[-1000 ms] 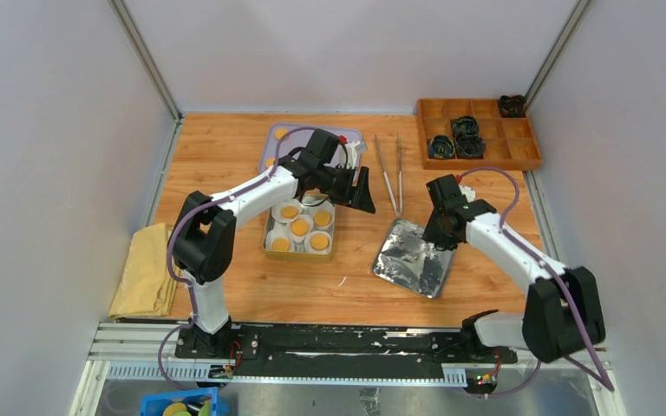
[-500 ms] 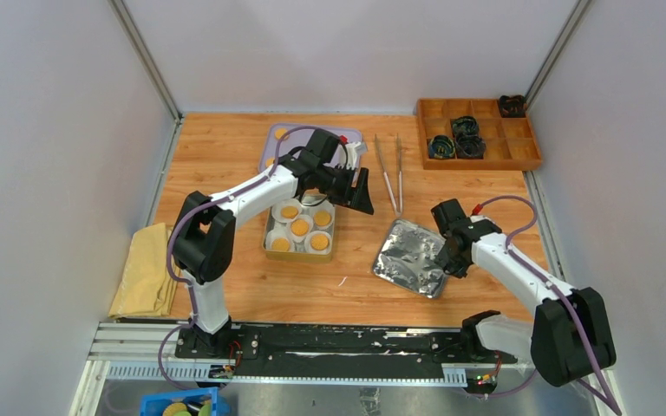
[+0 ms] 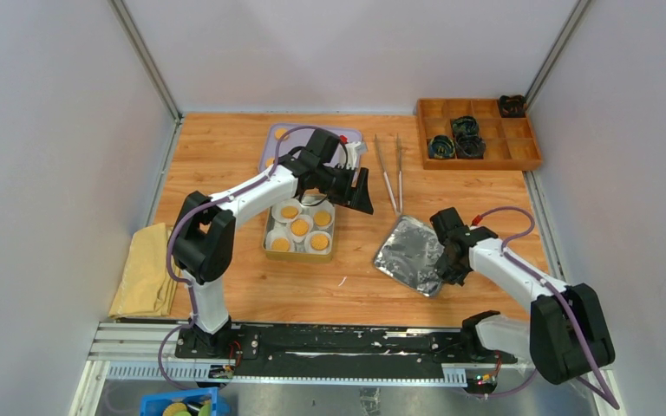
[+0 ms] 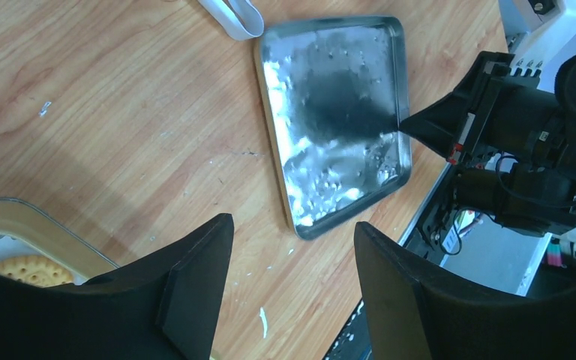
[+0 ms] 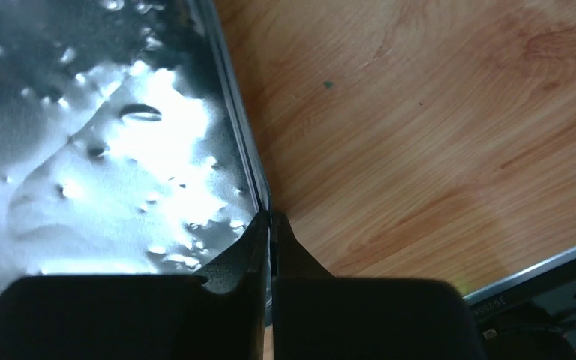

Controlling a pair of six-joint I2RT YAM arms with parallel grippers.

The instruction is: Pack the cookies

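Observation:
Several orange-yellow cookies [image 3: 300,227] sit in white paper cups inside a metal tin [image 3: 270,246] at the table's middle. One cookie [image 4: 30,270] shows at the lower left of the left wrist view. My left gripper [image 3: 364,192] hangs open and empty just right of the tin; in its own view it [image 4: 292,225] is over bare wood. The silver lid [image 3: 408,253] lies right of the tin. My right gripper [image 3: 447,258] is shut on the lid's right rim, and its own view shows it [image 5: 271,219] pinching the lid [image 5: 105,150].
A purple tray [image 3: 347,137] with more cookies lies behind the tin. Metal tongs [image 3: 390,173] lie right of it. A wooden compartment box [image 3: 477,156] with black items stands at the back right. A yellow cloth [image 3: 145,270] lies at the left edge.
My right gripper moved from over the lid's far corner down to its right rim and closed on it. The lid shifted slightly. The left arm has not moved.

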